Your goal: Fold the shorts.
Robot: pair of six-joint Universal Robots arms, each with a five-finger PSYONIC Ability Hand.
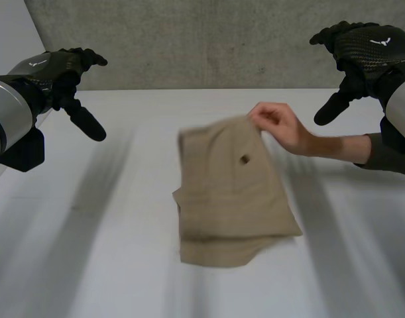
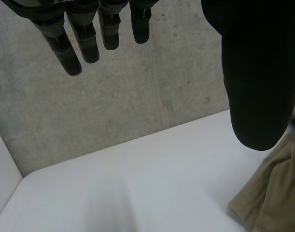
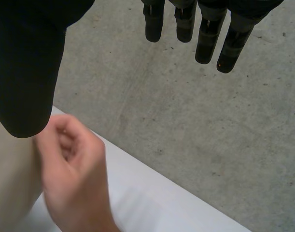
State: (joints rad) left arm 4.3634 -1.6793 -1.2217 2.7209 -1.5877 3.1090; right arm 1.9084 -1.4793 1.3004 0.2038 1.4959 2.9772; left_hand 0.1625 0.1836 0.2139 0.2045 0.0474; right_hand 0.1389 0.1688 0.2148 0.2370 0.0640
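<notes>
Tan shorts (image 1: 232, 192) lie in the middle of the white table (image 1: 89, 252), with their far edge lifted. A person's hand (image 1: 282, 127) pinches that far edge from the right. My left hand (image 1: 66, 73) hovers open above the table's far left, well away from the cloth. My right hand (image 1: 361, 50) hovers open at the far right, above the person's forearm (image 1: 348, 147). The left wrist view has my fingers (image 2: 89, 38) straight and a corner of the shorts (image 2: 273, 193) past my thumb. In the right wrist view my fingers (image 3: 205, 29) are straight, with the person's hand (image 3: 75, 169) below.
A grey concrete wall (image 1: 209, 40) stands behind the table's far edge. Bare table surface lies on both sides of the shorts and in front of them.
</notes>
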